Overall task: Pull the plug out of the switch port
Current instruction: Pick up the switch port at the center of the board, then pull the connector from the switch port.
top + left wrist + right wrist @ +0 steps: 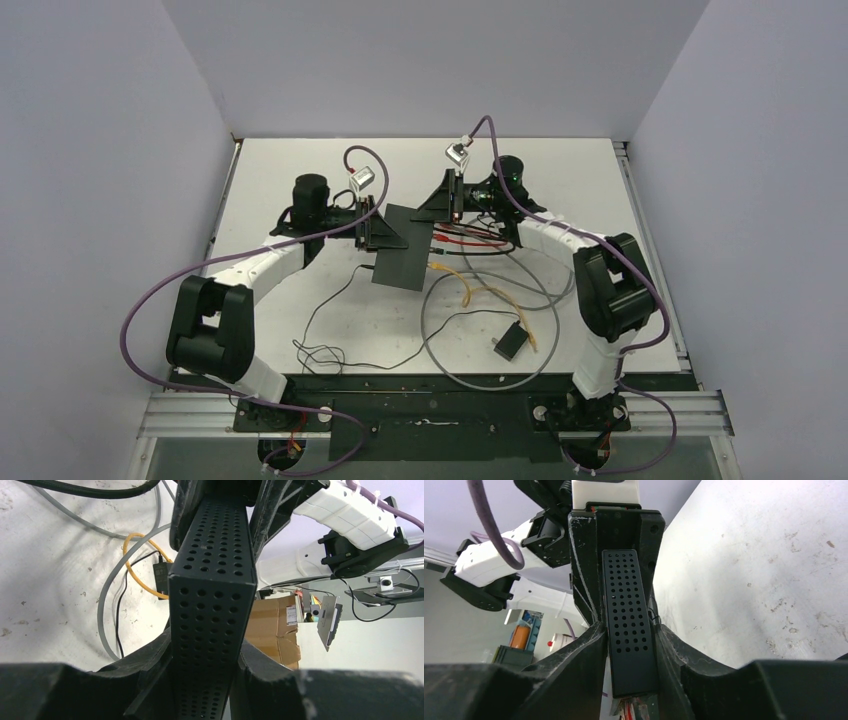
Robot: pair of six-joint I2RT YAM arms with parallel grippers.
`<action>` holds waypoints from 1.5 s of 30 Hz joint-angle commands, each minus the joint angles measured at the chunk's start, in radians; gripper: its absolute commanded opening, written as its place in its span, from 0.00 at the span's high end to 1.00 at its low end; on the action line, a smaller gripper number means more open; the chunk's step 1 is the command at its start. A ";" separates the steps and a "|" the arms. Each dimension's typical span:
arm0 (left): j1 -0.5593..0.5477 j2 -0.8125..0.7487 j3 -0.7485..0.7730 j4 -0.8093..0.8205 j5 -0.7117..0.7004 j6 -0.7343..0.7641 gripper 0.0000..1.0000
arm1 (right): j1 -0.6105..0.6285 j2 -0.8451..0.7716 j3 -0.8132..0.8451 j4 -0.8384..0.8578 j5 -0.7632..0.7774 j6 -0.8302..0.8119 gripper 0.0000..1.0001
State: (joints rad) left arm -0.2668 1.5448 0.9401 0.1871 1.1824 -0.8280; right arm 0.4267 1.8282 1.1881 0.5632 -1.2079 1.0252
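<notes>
Currently my left gripper [202, 667] is pinched narrow on the switch [403, 250], pads clamped across its thin perforated body. My right gripper [631, 645] is opening at the opposite end, so the two face each other across the box.

In the overhead view the switch sits centre frame, seemingly raised off the bench [300, 190]. Its long axis runs up and down the frame, leaning slightly left at the bottom.

The leads leave its right-hand edge, just below the right gripper: red cables [470, 241] uppermost, and a yellow cable [470, 292] under them; a grey cable [440, 320] lies loose on the bench. That makes my right arm the nearer one. Plug ends [623, 706] peek out at the bottom of its wrist view, right beneath its fingers, though I cannot tell which is seated.

I judge the right must release and shift down that edge while the left braces. The crossing leads crowd that approach. The adapter block [510, 342] lies well apart, lower right.
</notes>
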 commanded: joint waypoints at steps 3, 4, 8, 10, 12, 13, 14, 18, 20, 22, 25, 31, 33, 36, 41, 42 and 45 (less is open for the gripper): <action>0.016 -0.032 0.067 -0.098 -0.061 0.029 1.00 | -0.014 -0.106 0.061 -0.131 0.127 -0.190 0.35; 0.019 -0.034 0.071 -0.118 -0.067 0.047 1.00 | -0.017 -0.116 0.077 -0.202 0.141 -0.238 0.27; 0.023 -0.063 0.073 -0.157 -0.113 0.124 1.00 | -0.024 -0.162 0.136 -0.409 0.237 -0.406 0.11; 0.024 -0.082 0.069 -0.163 -0.127 0.175 1.00 | -0.037 -0.186 0.139 -0.440 0.271 -0.436 0.07; 0.024 -0.100 0.064 -0.164 -0.129 0.220 1.00 | -0.049 -0.212 0.129 -0.441 0.291 -0.444 0.04; 0.028 -0.107 0.066 -0.166 -0.123 0.242 1.00 | -0.055 -0.222 0.123 -0.438 0.298 -0.447 0.02; 0.030 -0.114 0.069 -0.172 -0.121 0.266 1.00 | -0.060 -0.234 0.117 -0.435 0.303 -0.450 0.00; 0.031 -0.166 0.062 -0.162 -0.127 0.360 1.00 | -0.083 -0.281 0.101 -0.489 0.308 -0.487 0.07; 0.031 -0.189 0.045 -0.111 -0.100 0.371 1.00 | -0.095 -0.309 0.083 -0.522 0.307 -0.512 0.09; 0.031 -0.197 0.038 -0.081 -0.079 0.375 1.00 | -0.109 -0.347 0.067 -0.555 0.305 -0.534 0.10; 0.029 -0.183 0.026 0.031 0.012 0.302 1.00 | -0.128 -0.398 0.054 -0.614 0.291 -0.561 0.10; 0.039 -0.176 0.001 0.428 0.106 0.131 1.00 | -0.147 -0.468 0.026 -0.650 0.222 -0.594 0.10; 0.044 -0.161 0.017 0.459 0.108 0.106 1.00 | -0.149 -0.468 0.033 -0.667 0.194 -0.602 0.10; 0.041 -0.125 0.029 0.505 0.125 0.040 1.00 | -0.150 -0.464 0.050 -0.669 0.164 -0.601 0.09; 0.041 -0.133 -0.011 0.658 0.119 -0.051 1.00 | -0.149 -0.441 0.057 -0.607 0.118 -0.550 0.02; 0.040 -0.133 -0.012 0.657 0.121 -0.058 1.00 | -0.149 -0.436 0.051 -0.577 0.104 -0.525 0.02; 0.034 -0.129 -0.012 0.666 0.122 -0.077 1.00 | -0.144 -0.415 0.042 -0.475 0.065 -0.456 0.12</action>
State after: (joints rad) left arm -0.2317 1.4399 0.9054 0.6659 1.2785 -0.8398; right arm 0.2813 1.3918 1.2198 -0.0803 -1.0634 0.4904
